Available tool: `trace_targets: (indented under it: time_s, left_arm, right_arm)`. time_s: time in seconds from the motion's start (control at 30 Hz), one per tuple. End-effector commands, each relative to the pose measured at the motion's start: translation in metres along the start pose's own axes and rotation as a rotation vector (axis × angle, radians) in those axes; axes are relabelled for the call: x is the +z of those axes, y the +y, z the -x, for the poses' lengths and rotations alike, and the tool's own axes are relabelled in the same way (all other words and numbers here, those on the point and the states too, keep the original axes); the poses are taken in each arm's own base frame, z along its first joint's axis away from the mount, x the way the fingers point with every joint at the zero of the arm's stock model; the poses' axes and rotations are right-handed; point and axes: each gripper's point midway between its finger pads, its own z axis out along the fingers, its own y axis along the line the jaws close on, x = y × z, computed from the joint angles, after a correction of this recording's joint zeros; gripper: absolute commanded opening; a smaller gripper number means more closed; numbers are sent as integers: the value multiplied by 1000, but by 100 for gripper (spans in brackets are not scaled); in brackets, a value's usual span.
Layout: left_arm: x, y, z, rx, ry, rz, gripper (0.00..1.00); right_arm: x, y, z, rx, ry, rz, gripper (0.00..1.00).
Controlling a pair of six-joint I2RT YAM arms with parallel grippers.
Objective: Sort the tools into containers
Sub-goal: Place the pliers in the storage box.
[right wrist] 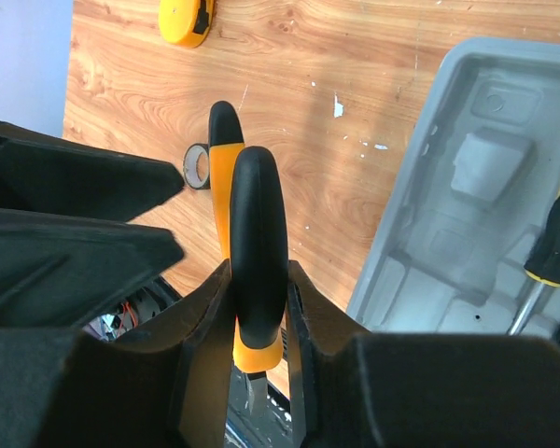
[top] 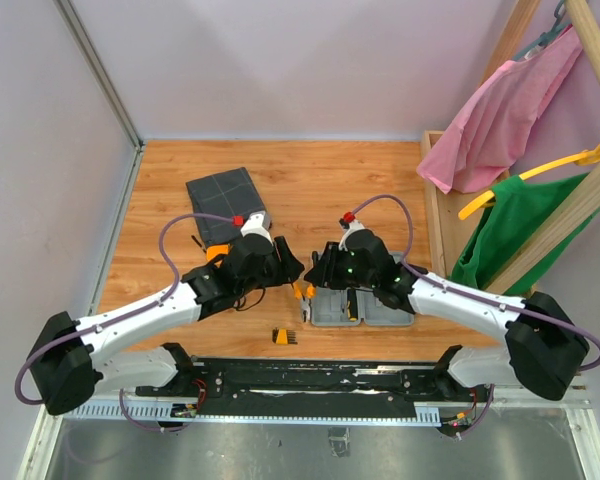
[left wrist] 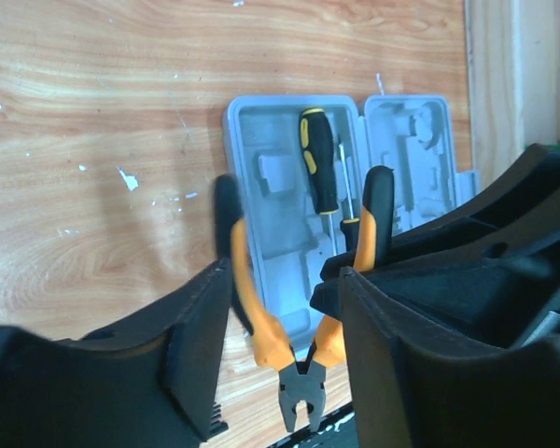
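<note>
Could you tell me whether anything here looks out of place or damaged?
Nothing looks damaged or spilled. The pliers hang in mid-air beside the grey case, pinched by a handle in the right tool; small white flecks dot the table.

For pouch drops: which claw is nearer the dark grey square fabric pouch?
Left. The left claw hangs right of the pouch; the right claw is farther right, by the light-grey plastic case.
</note>
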Motion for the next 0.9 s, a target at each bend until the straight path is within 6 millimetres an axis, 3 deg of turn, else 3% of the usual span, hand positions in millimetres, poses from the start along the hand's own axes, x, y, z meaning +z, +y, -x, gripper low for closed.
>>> trace_targets:
  time_s: [0.0,0.37,0.57,0.87]
  left_arm:
    - [-14,-11,24,13,-81,-33,56]
    - [-20,15,23,41,-100,68,75]
    - [-23,24,20,23,-105,88,77]
    - [-26,32,16,4,-107,102,77]
  right_arm:
    - [-11,10,12,-35,-53,23,8]
    - [-29,-35,31,38,-107,-44,6]
    - [-33,-64,39,109,-121,-104,6]
    - [-19,-74,37,159,-64,-133,6]
